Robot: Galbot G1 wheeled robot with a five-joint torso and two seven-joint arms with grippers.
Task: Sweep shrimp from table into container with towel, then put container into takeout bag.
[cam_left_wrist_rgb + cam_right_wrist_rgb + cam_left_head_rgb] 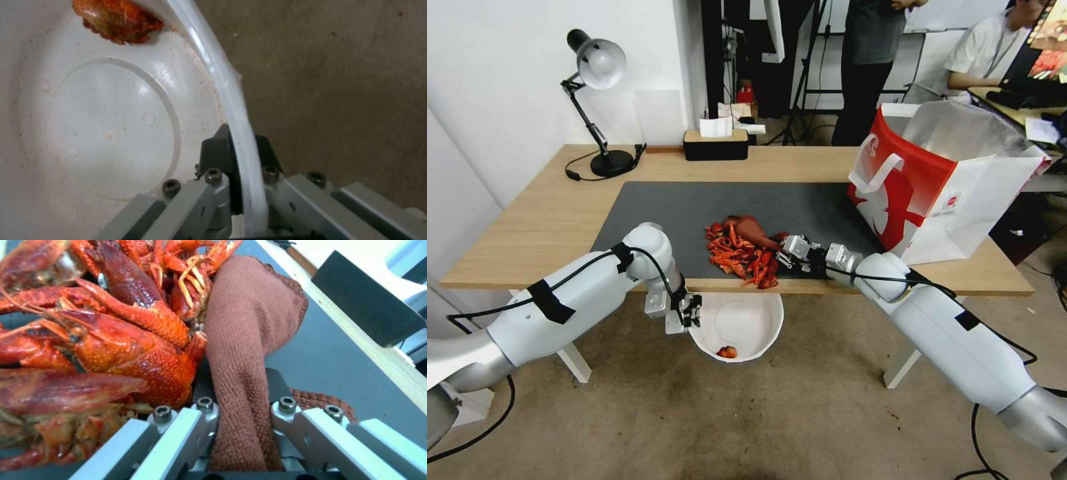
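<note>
A heap of red-orange shrimp [740, 255] [98, 340] lies on the dark mat at the table's [547, 220] front edge. My right gripper [792, 255] [240, 396] is shut on the rust-red towel [752, 230] [249, 340], which presses against the heap's right side. Below the table edge my left gripper [692, 315] [242, 156] is shut on the rim of the white container [740, 327] [111, 126], holding it under the heap. One shrimp piece [726, 351] [118, 18] lies inside it. The red-and-white takeout bag [940, 180] stands open on the table's right end.
A desk lamp [597, 100] and a black tissue box [715, 141] stand along the table's far edge. The floor [760, 413] lies under the container. People and equipment are in the room behind.
</note>
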